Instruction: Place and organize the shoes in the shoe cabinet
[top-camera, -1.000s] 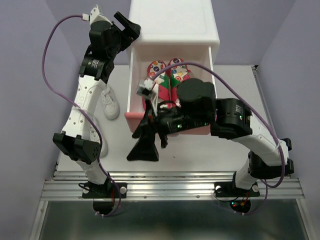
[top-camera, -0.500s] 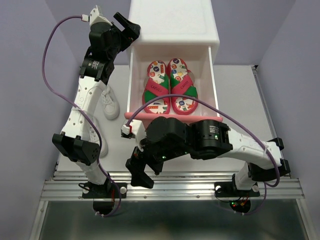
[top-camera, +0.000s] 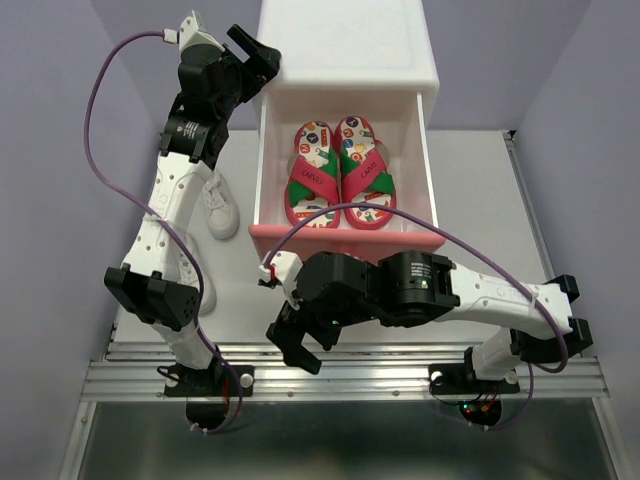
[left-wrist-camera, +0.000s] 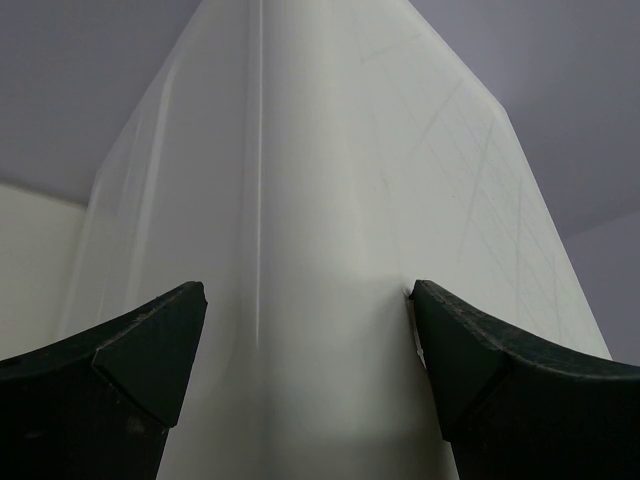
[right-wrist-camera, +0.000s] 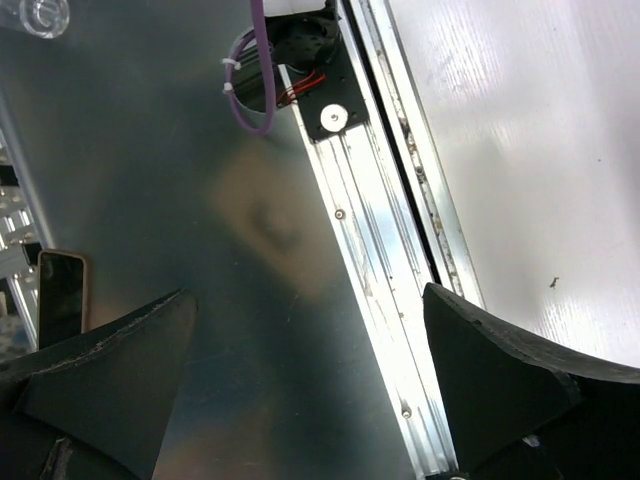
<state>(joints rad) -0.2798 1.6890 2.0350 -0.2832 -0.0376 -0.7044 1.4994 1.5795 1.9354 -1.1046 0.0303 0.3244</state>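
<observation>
Currently flip-flops (top-camera: 340, 175) lie side by side in open drawer (top-camera: 345, 240); left gripper (top-camera: 258, 55) spread around cabinet (top-camera: 350, 40) corner, right gripper (top-camera: 295, 345) spread, empty.

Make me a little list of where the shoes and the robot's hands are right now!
Flip-flops: side by side inside the open drawer
Drawer: pulled out of the cabinet, pink front
Sneakers: on the table, left of the cabinet, partly hidden by the left arm
Left gripper: open, one finger on each side of a left corner of the cabinet
Right gripper: open, empty, over the table's near edge
</observation>
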